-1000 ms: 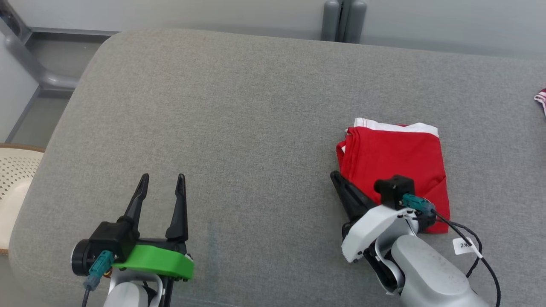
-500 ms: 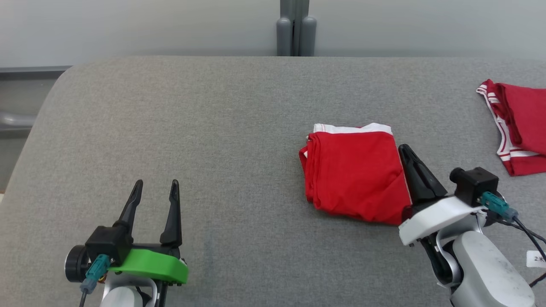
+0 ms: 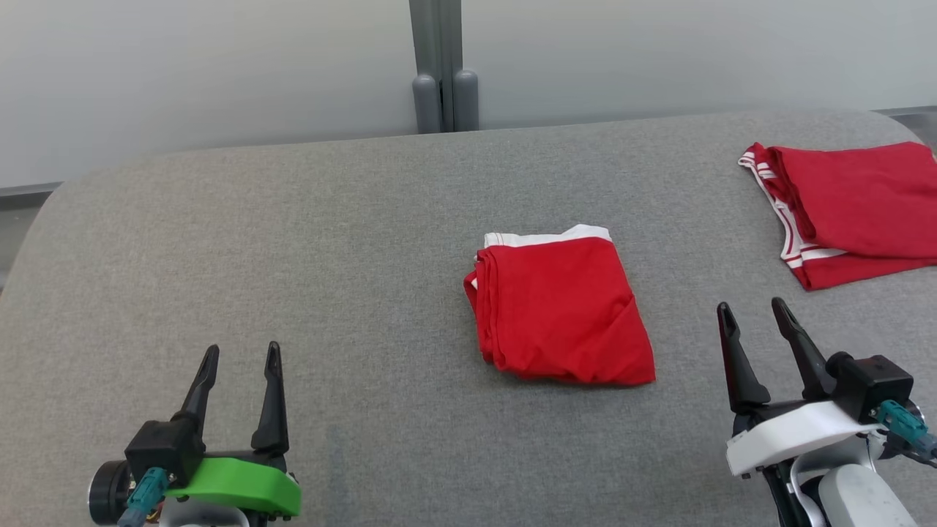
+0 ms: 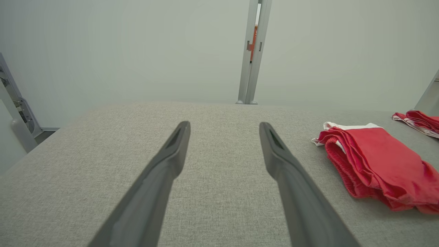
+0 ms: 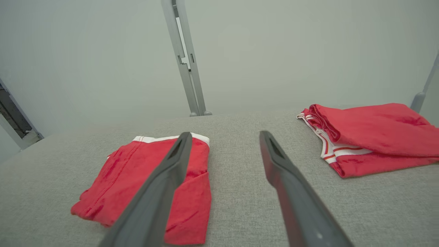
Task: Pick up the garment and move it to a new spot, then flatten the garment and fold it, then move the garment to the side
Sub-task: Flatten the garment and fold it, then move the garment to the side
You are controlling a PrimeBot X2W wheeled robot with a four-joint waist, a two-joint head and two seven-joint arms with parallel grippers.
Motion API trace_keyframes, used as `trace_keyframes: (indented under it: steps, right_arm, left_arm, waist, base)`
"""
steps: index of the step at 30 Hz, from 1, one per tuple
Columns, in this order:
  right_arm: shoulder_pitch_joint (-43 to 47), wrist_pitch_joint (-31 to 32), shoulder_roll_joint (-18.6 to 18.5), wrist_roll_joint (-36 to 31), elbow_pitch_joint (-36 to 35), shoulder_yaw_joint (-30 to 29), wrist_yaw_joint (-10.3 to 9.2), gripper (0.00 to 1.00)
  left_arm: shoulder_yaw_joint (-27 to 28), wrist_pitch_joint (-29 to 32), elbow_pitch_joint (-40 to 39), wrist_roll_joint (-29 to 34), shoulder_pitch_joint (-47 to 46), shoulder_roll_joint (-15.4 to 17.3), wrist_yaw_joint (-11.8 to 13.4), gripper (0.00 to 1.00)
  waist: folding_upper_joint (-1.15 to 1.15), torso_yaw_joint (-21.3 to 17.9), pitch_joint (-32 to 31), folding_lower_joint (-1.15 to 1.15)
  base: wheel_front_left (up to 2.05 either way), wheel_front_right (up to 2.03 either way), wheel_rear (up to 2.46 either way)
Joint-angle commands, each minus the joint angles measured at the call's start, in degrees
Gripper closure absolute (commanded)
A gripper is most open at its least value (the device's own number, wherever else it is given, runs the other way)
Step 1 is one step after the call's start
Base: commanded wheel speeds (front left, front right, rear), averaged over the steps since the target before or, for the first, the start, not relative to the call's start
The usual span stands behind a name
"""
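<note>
Garment (image 3: 560, 311) folded, second garment (image 3: 856, 205) apart; left gripper (image 3: 241, 350), right gripper (image 3: 750, 306) both spread, empty.

left gripper (image 3: 241, 355) fingers spread, empty, right gripper (image 3: 754, 311) likewise, fingers pointing forward

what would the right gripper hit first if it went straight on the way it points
Probably nothing nearby: the right gripper points along bare grey surface, between the folded garment and the second red garment.
</note>
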Motion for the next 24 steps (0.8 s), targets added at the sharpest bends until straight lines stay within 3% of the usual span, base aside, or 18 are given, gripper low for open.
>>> trace_keyframes:
  steps: [1,24]
  right_arm:
    - [1.2,-0.1,0.4,-0.6,-0.8,-0.3,-0.02,0.00]
    - [4.9,-0.1,2.0,-3.0,-2.9,-1.5,-0.02,0.00]
  left_arm:
    - [0.5,0.0,-0.1,0.0,1.1,0.1,0.0,0.00]
    - [2.8,0.0,-1.7,2.4,3.3,0.2,-0.1,0.00]
  waist:
    - [0.00,-0.6,-0.6,0.00]
    - [0.00,0.7,-1.7,0.00]
  base:
    - [0.00,0.00,0.00]
    - [0.00,0.00,0.00]
